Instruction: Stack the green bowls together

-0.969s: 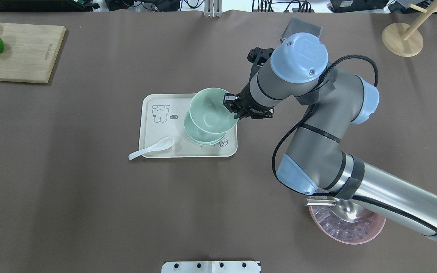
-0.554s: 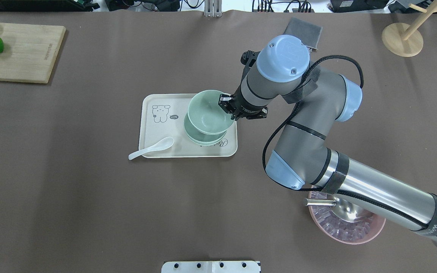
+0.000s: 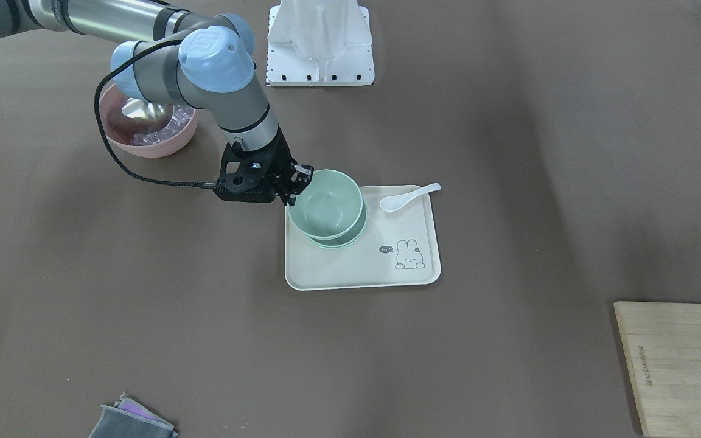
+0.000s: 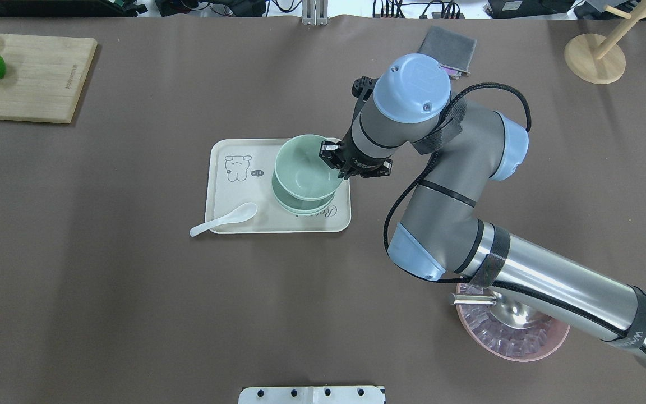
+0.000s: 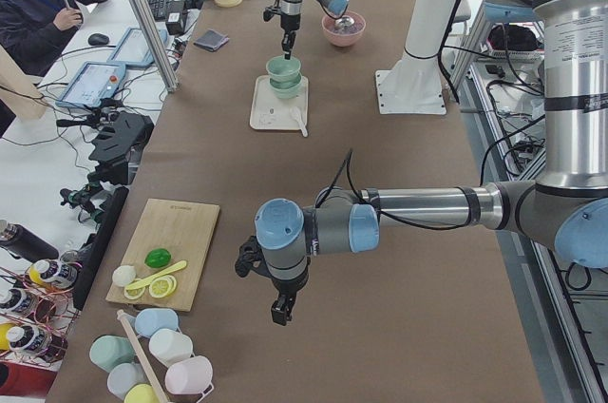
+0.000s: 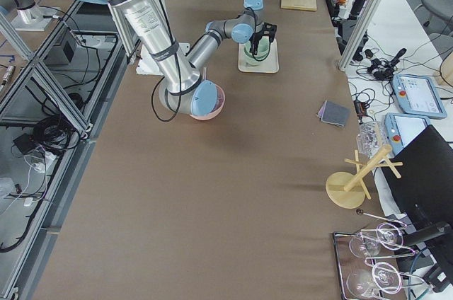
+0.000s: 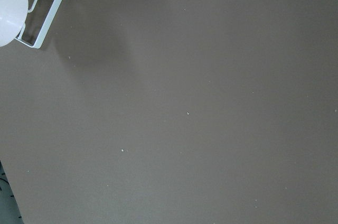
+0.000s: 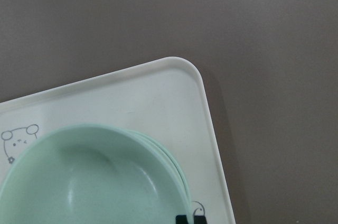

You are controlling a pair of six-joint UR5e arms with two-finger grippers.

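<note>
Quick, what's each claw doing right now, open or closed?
Right claw: closed on the rim of the top green bowl.
Left claw: open or closed cannot be told.

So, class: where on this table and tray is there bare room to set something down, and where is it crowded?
Free: the printed corner of the tray, bordered by the spoon and the green bowls; and the wide table between tray and cutting board. Crowded: the tray's other end, where the fingers of the right gripper pinch the top bowl's rim.
</note>
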